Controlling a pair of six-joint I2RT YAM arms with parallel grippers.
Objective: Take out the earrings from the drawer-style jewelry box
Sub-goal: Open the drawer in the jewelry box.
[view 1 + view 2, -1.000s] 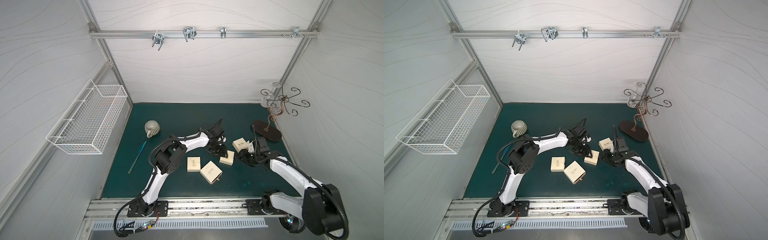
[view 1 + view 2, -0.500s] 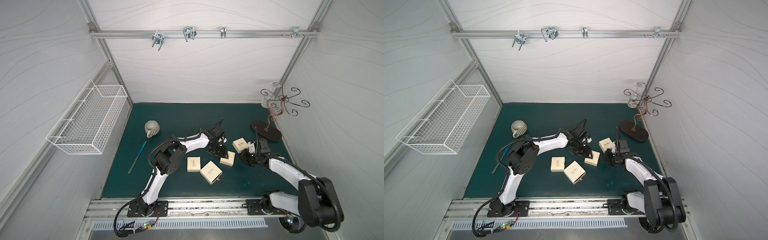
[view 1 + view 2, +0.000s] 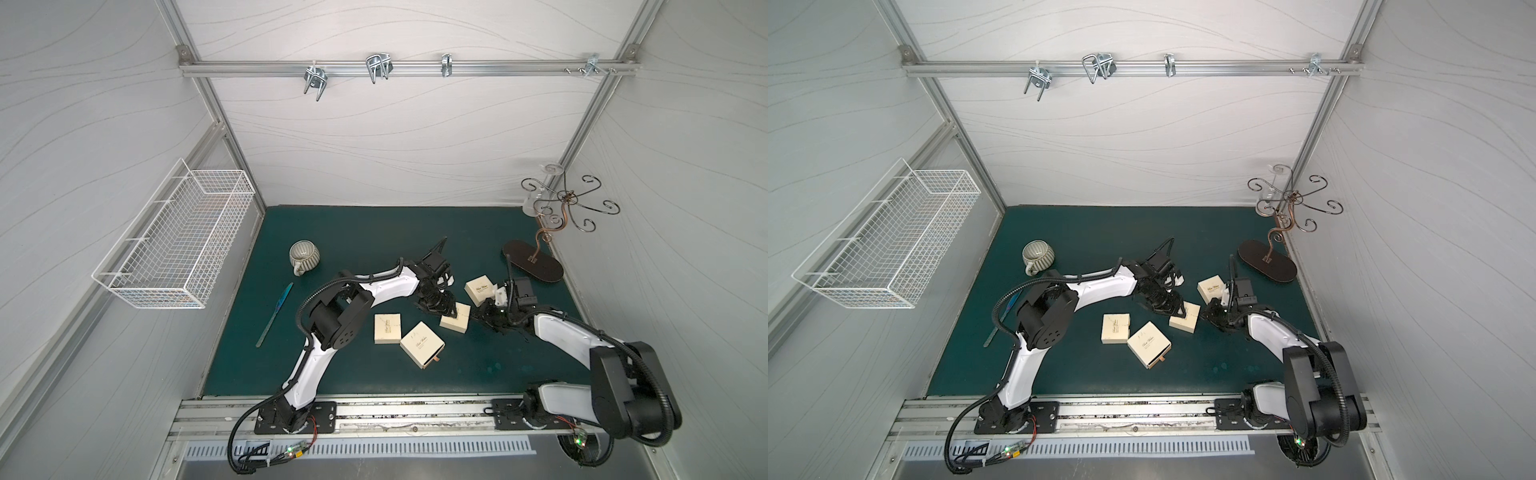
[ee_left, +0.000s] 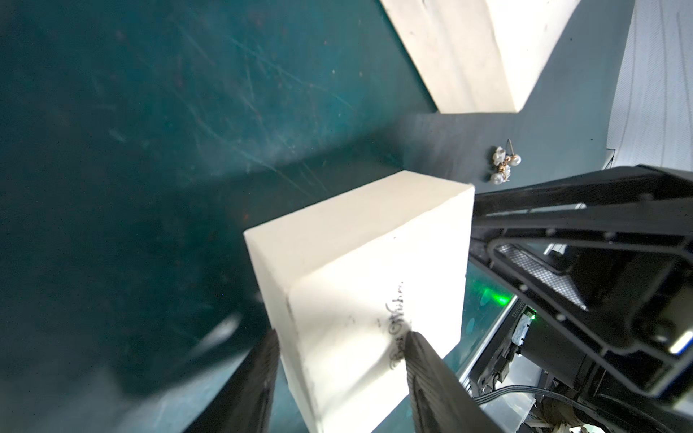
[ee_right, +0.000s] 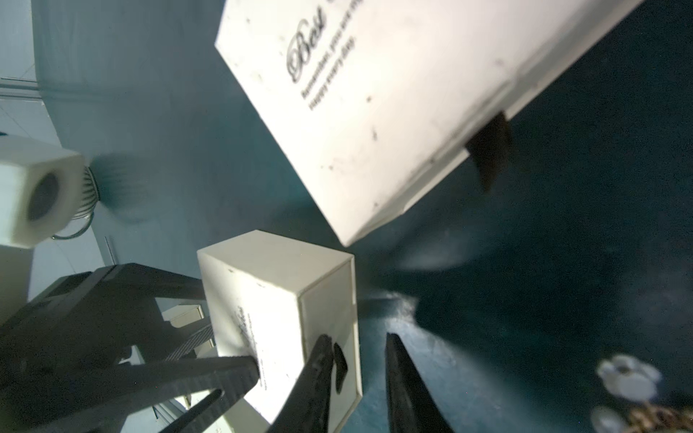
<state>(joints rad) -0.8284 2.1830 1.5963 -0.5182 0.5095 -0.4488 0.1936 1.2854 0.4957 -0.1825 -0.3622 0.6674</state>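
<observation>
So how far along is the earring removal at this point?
Done: one cluster of earrings lies on the mat. In hand: the left gripper clamps a cream box, and the right gripper has open jaws at its dark pull tab. Left: that drawer is not yet pulled out; its contents are hidden.

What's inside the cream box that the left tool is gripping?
The inside is hidden: the cream box in the left tool has its drawer pushed in, with only a dark pull tab showing. A cluster of pearl earrings lies outside it on the mat.
</observation>
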